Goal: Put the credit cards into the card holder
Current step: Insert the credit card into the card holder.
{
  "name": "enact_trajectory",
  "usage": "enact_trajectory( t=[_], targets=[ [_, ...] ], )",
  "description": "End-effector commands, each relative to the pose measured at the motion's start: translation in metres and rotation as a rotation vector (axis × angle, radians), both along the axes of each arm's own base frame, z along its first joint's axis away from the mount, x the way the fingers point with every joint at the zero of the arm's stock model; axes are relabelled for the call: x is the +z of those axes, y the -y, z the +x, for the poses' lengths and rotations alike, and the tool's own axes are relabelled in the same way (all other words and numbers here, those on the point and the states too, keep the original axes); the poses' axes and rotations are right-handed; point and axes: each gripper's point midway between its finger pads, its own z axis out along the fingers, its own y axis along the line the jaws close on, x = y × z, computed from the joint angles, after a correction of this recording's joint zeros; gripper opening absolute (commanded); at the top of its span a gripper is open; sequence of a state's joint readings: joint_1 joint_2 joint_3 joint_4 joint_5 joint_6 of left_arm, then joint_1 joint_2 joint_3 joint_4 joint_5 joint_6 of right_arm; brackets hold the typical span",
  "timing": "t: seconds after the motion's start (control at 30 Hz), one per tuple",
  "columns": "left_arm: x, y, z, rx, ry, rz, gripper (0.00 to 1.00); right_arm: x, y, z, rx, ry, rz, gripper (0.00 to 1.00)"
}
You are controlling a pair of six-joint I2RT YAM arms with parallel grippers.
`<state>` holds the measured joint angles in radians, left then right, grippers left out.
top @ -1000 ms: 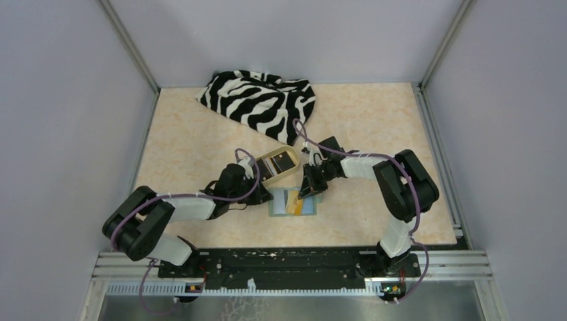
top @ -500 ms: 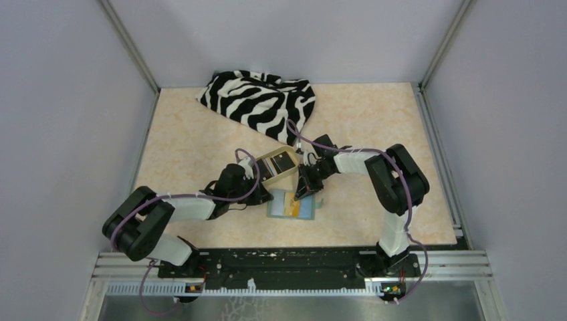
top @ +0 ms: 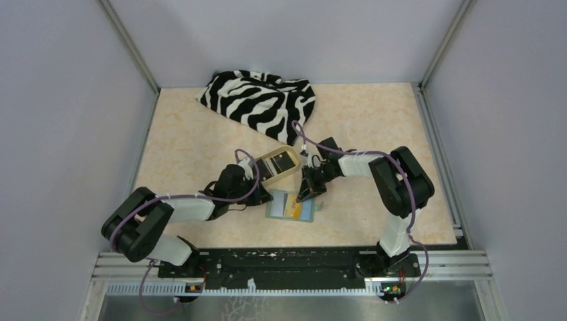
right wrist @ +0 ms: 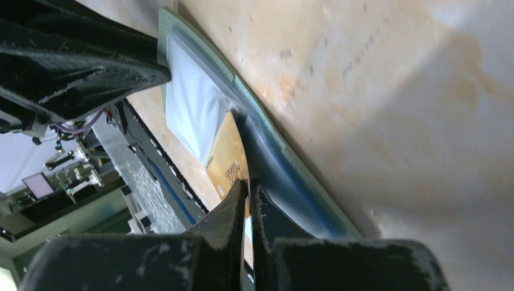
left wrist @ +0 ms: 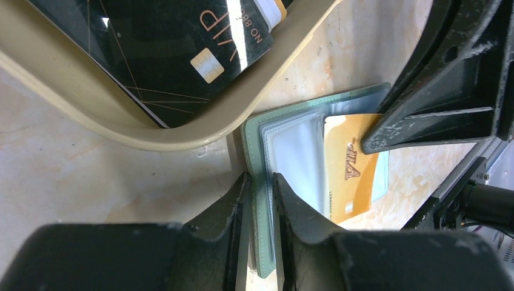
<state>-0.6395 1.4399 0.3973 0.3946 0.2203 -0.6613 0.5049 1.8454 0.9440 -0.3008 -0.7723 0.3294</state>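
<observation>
The sage-green card holder [top: 301,212] lies open on the table, pale lining up. My left gripper [top: 265,198] is shut on its left edge, seen close in the left wrist view [left wrist: 260,195]. My right gripper [top: 309,194] is shut on the gold-yellow card [top: 292,206], whose far end lies in a clear sleeve of the holder [left wrist: 297,151]. The gold card shows in the left wrist view [left wrist: 347,182] and the right wrist view [right wrist: 225,162]. A black card [top: 284,161] lies in the tan oval dish [top: 266,159], with a whitish card's corner [left wrist: 271,8] beside it.
A zebra-striped cloth [top: 261,100] lies at the back of the table. The tan dish [left wrist: 121,124] touches the holder's far corner. The two grippers stand close together over the holder. The black rail [top: 281,257] runs along the near edge.
My right gripper shifted a little left and then back right with the gold card. The holder turned slightly. The left arm held still.
</observation>
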Motion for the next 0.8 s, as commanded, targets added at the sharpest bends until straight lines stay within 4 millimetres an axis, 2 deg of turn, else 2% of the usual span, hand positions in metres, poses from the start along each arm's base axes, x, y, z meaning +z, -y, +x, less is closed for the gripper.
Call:
enact_trajectory(
  t=[0.0,0.4,0.6,0.77],
  targets=[
    [-0.008,-0.003,-0.009,-0.01,-0.024,0.024,0.25,0.003,0.014,-0.002,-0.046,0.058,-0.037,0.0],
    [-0.002,0.0,-0.007,-0.022,-0.009,0.015,0.25,-0.015,0.003,-0.016,-0.007,-0.046,-0.048,0.0],
    [-0.002,0.001,-0.007,-0.032,-0.009,0.012,0.24,-0.013,0.001,-0.004,-0.001,-0.01,-0.059,0.0],
    [0.0,0.001,-0.007,-0.033,-0.003,0.008,0.24,0.007,0.007,0.018,-0.043,0.066,-0.039,0.0]
  ],
)
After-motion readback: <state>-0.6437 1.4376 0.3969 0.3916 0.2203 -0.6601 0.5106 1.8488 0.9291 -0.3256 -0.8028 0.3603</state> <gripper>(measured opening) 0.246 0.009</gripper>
